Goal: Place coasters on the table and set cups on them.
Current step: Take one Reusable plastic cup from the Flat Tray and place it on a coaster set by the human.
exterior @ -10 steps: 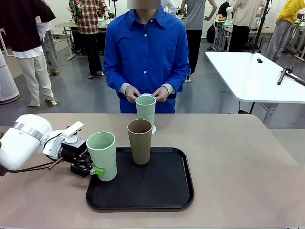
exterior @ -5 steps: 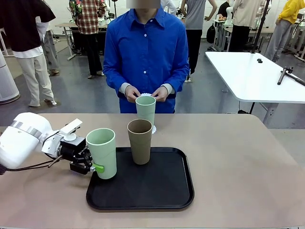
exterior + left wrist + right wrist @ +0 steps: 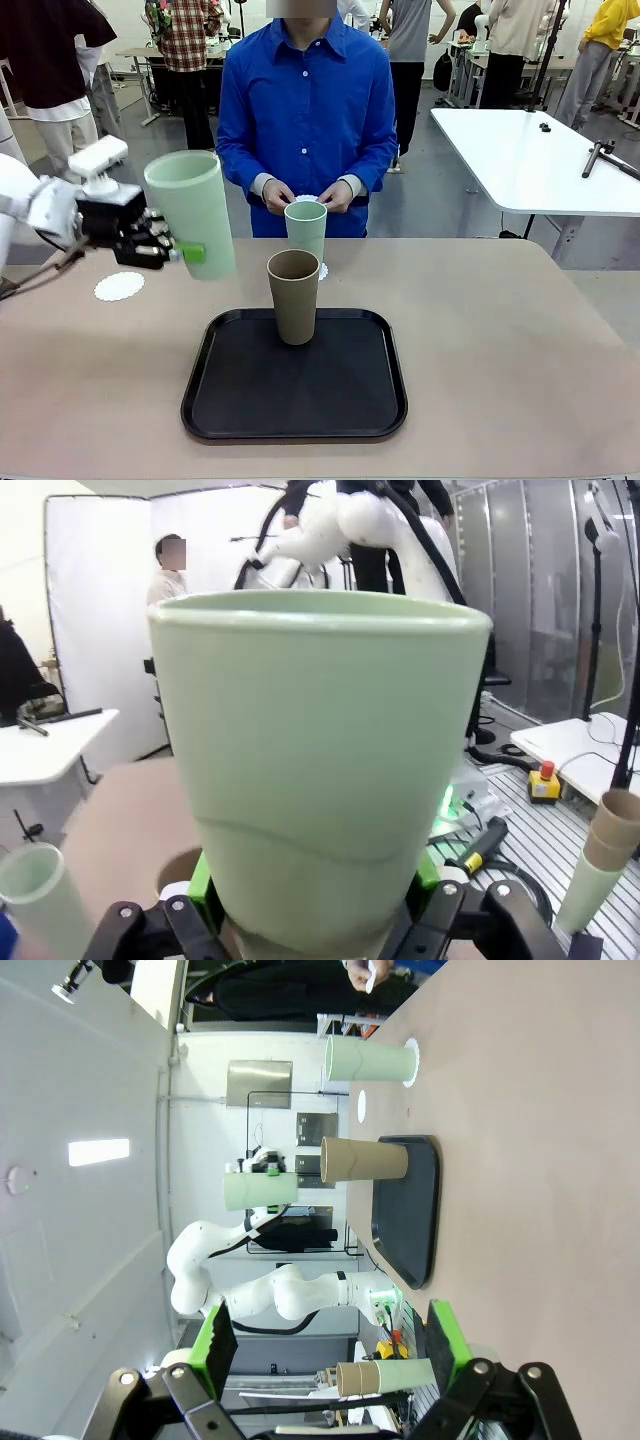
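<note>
The beige counter [image 3: 520, 380] runs across to a busy workshop floor, and the black tray [image 3: 300, 428] at its middle is my reference for everything else. The brown cup [image 3: 293, 297] stands upright on the tray, close to its far edge. Just beyond that far edge a mint cup [image 3: 306, 230] stands upright on a lacy white coaster [image 3: 322, 271], whose rim peeks out at the cup's right side. A second coaster [image 3: 119, 287] lies flat and bare on the counter to the left of the tray, well apart from its rim. Across the counter from the tray a person in a blue shirt [image 3: 305, 110] holds something small and white between both hands [image 3: 277, 197]; it is too small for me to say more.

My left pincer [image 3: 200, 253] is clenched on the second mint cup [image 3: 190, 200], gripping it low, near the base. It holds the cup in the air, above and to the left of the tray's far left corner, tilted a little, mouth up, touching nothing else. On the left wrist camera I see the green pads [image 3: 205, 900] pressed against either side of the cup's base.

My right pincer [image 3: 330, 1350] is released. Its jaws are spread wide with nothing gripped between them, and it hangs well apart from the tray, which it sees across a bare stretch of counter
</note>
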Robot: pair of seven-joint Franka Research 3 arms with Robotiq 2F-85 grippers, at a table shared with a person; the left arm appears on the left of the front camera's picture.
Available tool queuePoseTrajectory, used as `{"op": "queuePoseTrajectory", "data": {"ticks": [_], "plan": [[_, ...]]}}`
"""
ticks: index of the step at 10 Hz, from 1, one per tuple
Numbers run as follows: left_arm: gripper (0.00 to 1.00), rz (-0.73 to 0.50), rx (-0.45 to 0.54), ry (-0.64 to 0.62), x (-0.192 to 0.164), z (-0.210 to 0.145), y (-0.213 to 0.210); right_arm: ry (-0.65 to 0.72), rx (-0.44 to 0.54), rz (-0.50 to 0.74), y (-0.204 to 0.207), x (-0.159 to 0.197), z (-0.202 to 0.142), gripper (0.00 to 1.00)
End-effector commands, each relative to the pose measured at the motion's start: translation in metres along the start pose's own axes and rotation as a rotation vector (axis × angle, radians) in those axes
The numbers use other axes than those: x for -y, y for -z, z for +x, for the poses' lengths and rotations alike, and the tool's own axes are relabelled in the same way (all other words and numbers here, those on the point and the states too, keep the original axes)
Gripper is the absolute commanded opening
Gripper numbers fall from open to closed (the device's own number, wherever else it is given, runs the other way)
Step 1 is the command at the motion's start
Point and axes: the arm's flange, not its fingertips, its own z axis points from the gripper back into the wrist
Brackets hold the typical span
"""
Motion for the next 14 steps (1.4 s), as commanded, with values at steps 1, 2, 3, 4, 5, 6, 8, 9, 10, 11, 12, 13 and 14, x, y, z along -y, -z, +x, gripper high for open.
{"op": "queuePoseTrajectory", "data": {"ticks": [1, 2, 3, 4, 5, 6, 8, 9, 10, 11, 12, 13, 14], "plan": [[0.00, 0.062, -0.023, -0.009, 0.007, 0.021, 0.004, 0.009, 0.001, -0.003, -0.001, -0.001, 0.001, 1.00], [0.00, 0.060, -0.028, -0.012, 0.008, 0.025, 0.003, 0.009, 0.001, -0.003, -0.001, -0.001, 0.001, 1.00], [0.00, 0.021, -0.013, 0.009, 0.003, 0.022, -0.002, 0.009, 0.001, -0.003, -0.001, -0.001, 0.001, 1.00], [0.00, 0.021, -0.013, 0.009, 0.003, 0.022, -0.002, 0.009, 0.001, -0.003, -0.001, -0.001, 0.001, 1.00], [0.00, 0.021, -0.013, 0.009, 0.003, 0.022, -0.002, 0.009, 0.001, -0.003, -0.001, -0.001, 0.001, 1.00], [0.84, 0.029, -0.024, 0.004, 0.004, 0.029, -0.003, 0.009, 0.001, -0.003, -0.001, -0.001, 0.001, 1.00], [0.84, 0.172, -0.031, -0.031, -0.029, 0.015, -0.066, 0.009, 0.001, -0.003, -0.001, -0.001, 0.001, 1.00], [0.84, 0.265, -0.041, -0.045, -0.049, 0.013, -0.107, 0.009, 0.001, -0.003, -0.001, -0.001, 0.001, 1.00], [0.84, 0.329, -0.024, -0.061, -0.059, 0.011, -0.141, 0.009, 0.001, -0.003, -0.001, -0.001, 0.001, 1.00], [0.84, 0.394, -0.008, -0.074, -0.063, 0.008, -0.173, 0.009, 0.001, -0.003, -0.001, -0.001, 0.001, 1.00], [0.84, 0.441, -0.011, -0.104, -0.071, 0.006, -0.201, 0.009, 0.001, -0.003, -0.001, -0.001, 0.001, 1.00], [0.84, 0.481, -0.017, -0.138, -0.075, 0.004, -0.228, 0.009, 0.001, -0.003, -0.001, -0.001, 0.001, 1.00], [0.84, 0.522, -0.022, -0.157, -0.076, -0.001, -0.247, 0.009, 0.001, -0.003, -0.001, -0.001, 0.001, 1.00]]}}
